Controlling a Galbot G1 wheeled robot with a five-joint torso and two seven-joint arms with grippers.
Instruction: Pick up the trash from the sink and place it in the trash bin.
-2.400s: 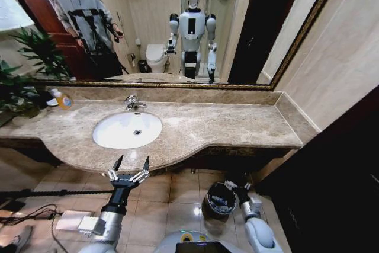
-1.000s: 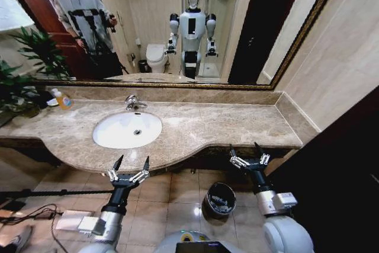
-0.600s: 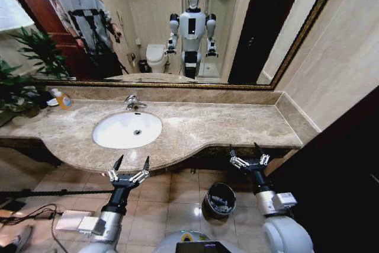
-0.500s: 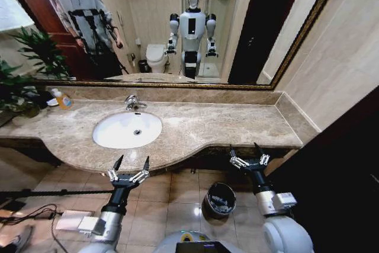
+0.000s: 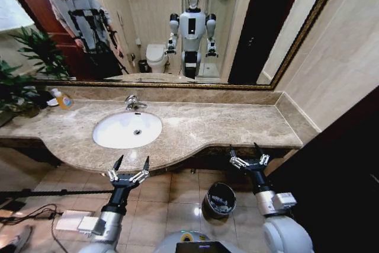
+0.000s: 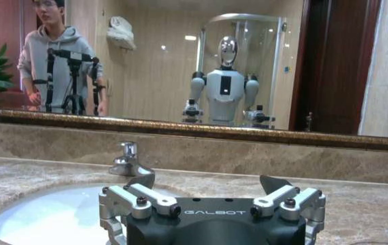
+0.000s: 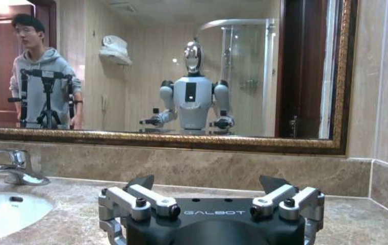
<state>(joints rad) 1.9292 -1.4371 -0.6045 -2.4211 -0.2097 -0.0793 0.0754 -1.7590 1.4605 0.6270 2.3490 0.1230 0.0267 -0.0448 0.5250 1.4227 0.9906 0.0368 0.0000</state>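
Note:
The white oval sink (image 5: pixel 118 134) sits in the beige marble counter, with its chrome faucet (image 5: pixel 133 103) behind it. The trash is out of view; the basin's white bowl looks bare. The black trash bin (image 5: pixel 220 199) stands on the tiled floor under the counter's front edge. My left gripper (image 5: pixel 132 162) is open and empty, held just in front of the counter edge below the sink. My right gripper (image 5: pixel 244 149) is open and empty too, raised at the counter edge above and right of the bin. The wrist views look over the left gripper (image 6: pixel 207 182) and the right gripper (image 7: pixel 207 182) toward the sink (image 6: pixel 44 214) and mirror.
A yellow-orange soap bottle (image 5: pixel 62 99) stands at the counter's back left beside a green plant (image 5: pixel 23 69). Cables (image 5: pixel 29 211) lie on the floor at the left. A dark panel (image 5: pixel 337 170) closes off the right side. The mirror (image 5: pixel 177 28) spans the wall behind.
My right gripper has risen from down at the trash bin to the height of the counter edge, then held still. The left arm has not moved.

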